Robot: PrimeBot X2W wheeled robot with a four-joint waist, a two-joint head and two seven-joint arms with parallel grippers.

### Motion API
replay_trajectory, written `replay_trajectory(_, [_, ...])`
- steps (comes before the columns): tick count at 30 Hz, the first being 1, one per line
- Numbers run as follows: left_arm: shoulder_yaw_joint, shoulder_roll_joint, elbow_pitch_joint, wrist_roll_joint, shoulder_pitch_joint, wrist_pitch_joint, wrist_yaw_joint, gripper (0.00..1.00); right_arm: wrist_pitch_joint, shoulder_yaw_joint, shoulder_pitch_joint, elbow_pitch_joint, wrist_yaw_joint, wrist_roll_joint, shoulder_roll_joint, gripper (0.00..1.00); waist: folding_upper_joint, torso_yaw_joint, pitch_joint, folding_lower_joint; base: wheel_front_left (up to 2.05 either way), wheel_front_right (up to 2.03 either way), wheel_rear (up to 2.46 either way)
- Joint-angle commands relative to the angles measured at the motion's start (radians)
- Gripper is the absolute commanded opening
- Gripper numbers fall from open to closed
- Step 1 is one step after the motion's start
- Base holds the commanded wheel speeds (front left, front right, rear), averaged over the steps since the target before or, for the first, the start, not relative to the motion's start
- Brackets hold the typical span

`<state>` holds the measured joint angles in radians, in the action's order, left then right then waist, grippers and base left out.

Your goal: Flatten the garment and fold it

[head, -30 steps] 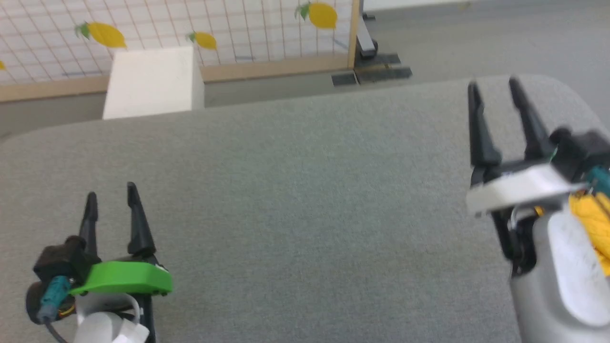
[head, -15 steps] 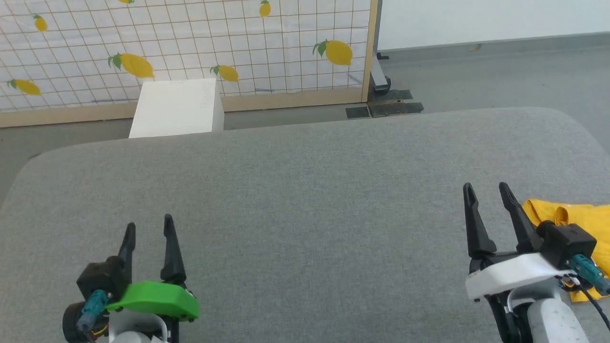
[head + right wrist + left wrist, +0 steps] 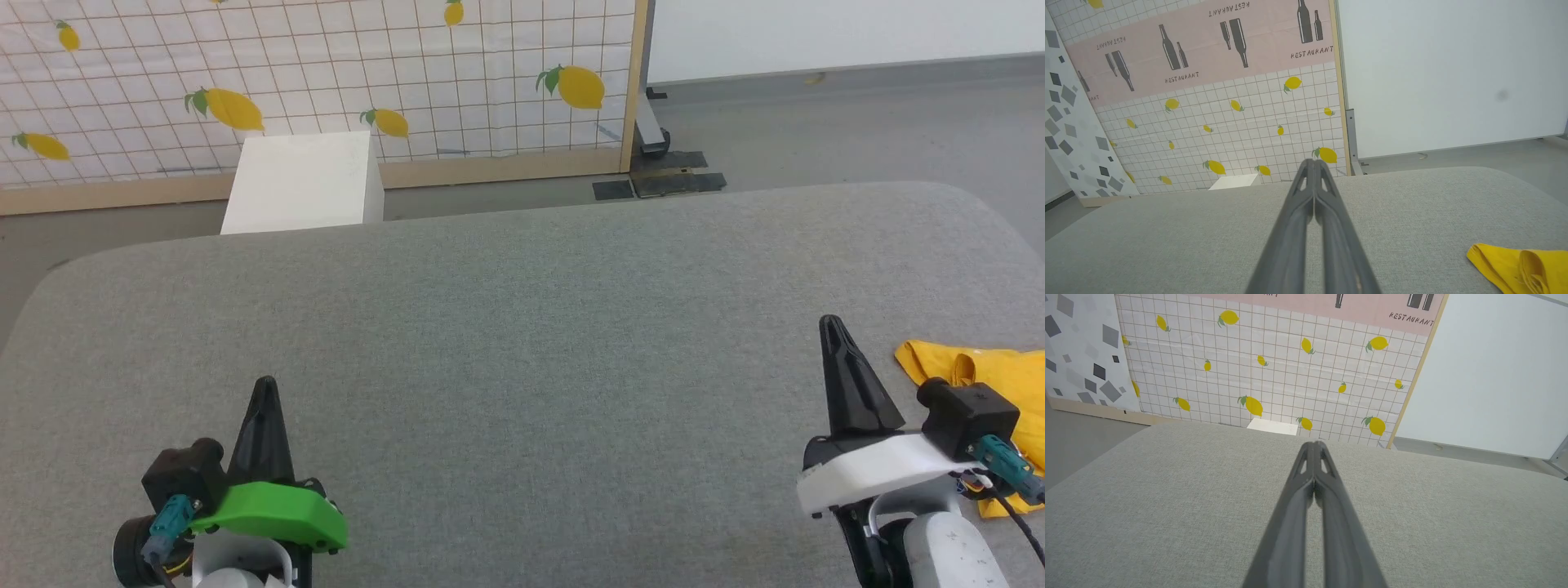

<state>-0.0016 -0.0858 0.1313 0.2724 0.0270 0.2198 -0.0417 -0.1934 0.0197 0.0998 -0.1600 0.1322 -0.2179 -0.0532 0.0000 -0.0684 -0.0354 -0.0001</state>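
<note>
Because it lies bunched at the right border of the bench, at about 4 o'clock in the head view, the garment shows as a yellow heap with a rolled fold on top. Its right part runs out of the picture and its near part is hidden behind the robot's right wrist. No print can be seen, so I cannot tell which side is up or where the collar is. It looks like thin, soft cloth: I judge it light and limp, so it will hang down when lifted, and it may drag a little on the rough grey cover of the bench. A good place to take hold seems to be the pointed corner at its 9 o'clock side, pinching one layer only. The hem or shoulders would be better once they can be found. The right claw is above the bench just beside the heap, which lies at its 3 o'clock, not touching. Its two fingers are pressed together with nothing between them. The left claw, at 7 o'clock in the head view and well apart from the cloth, is also pressed together and empty. Beyond the bench, at 11 o'clock, stand a white box and a screen printed with lemons.
</note>
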Motion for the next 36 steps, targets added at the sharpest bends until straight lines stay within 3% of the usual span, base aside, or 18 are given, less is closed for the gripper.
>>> replay_trajectory(1, [0.0, 0.003, -0.005, -0.013, -0.002, -0.007, 0.003, 0.0, 0.007, -0.001, -0.007, 0.008, 0.0, 0.012, 0.0, 0.0, 0.0, 0.001, 0.0, 0.0001, 0.0, 0.0, 0.0])
replay_trajectory(36, [0.001, 0.012, -0.043, -0.09, -0.009, -0.07, 0.014, 0.0, 0.062, -0.006, -0.035, 0.054, -0.001, 0.073, 0.001, 0.0, 0.0, 0.021, 0.011, 0.0001, 0.0, 0.0, 0.0])
